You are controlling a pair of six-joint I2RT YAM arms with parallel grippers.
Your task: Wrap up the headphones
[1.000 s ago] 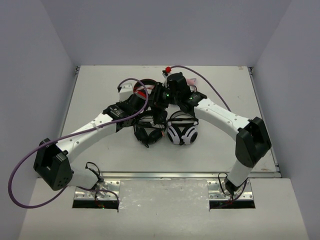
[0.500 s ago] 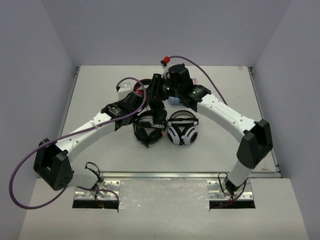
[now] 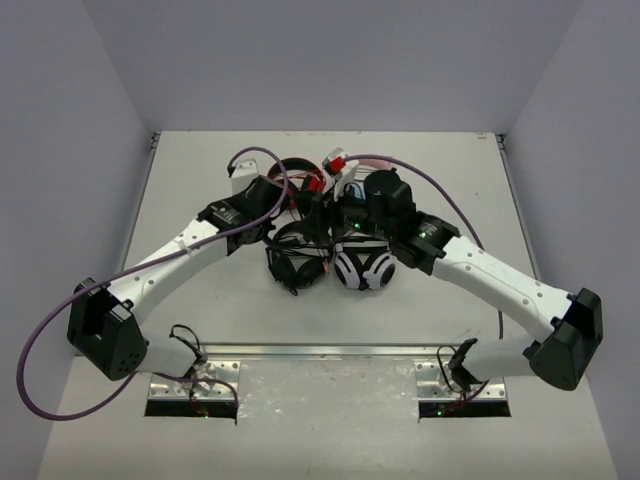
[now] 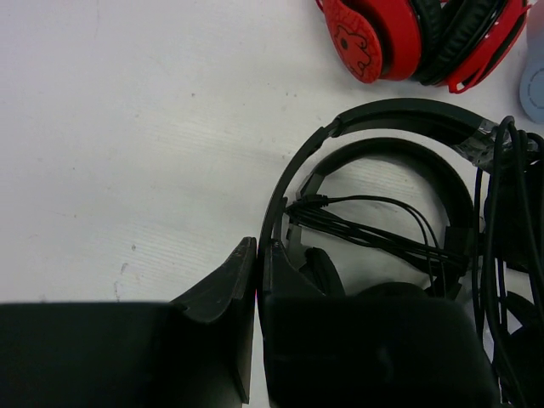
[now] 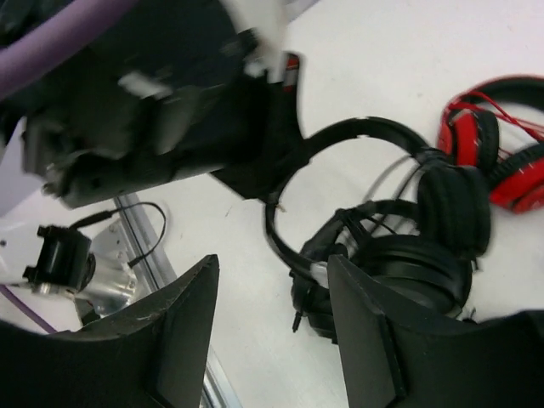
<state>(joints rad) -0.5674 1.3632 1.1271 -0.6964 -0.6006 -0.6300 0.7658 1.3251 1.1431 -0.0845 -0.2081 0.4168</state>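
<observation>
Two sets of jaws matter here: the left jaws are squeezed shut on the thin band of the headphones point(image 5: 361, 124), which are held up in the air above the other black pair point(image 5: 416, 272), and the right jaws stand wide apart, holding nothing. The long thin cable point(image 4: 374, 229) lies bunched across the inside of the band, stretching away from the left jaws, so I think the free right jaws, hanging just above, are best placed to pick it up.
</observation>
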